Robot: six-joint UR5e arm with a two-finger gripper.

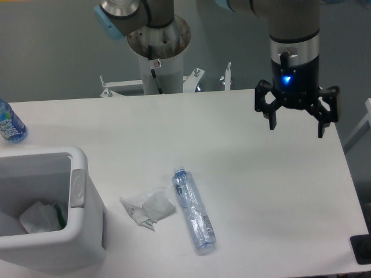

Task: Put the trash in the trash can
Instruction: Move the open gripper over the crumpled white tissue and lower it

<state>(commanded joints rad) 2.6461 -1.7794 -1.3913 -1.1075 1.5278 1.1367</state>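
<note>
Gripper (297, 123) hangs above the right rear of the surface (272, 197), fingers spread, nothing between them. Well apart from both pieces of trash.

Paper wad (148, 209) lies on the surface just right of the bin (77, 188), near the front. Plastic bottle (193, 210) lies just beside the wad on its right, cap end pointing away toward the back, long axis slightly angled. Whether wad and bottle touch cannot be told; the gap, if any, is slim. Bin sits at the front left corner; some white crumpled stuff and a bit of green already inside. Blue-labelled bottle (10, 123) stands at the far left edge, not part of the job.

Risks, as judged from here:
- Wad and bottle lie close. A spread gripper coming down on one may nudge or pin the other.
- Bottle is round, thin, crinkled. If the fingers close along its length instead of across it, it may roll or squirt out; squeezed hard, it may buckle and slip.
- Wad is low and soft. Fingertips may close above it or catch only a loose flap, and it drops on the way.
- Wad sits near the bin wall; an approach from the left could strike the rim.
- Bottle is long; released near the rim, it could bridge the edge and tip back out.
</note>
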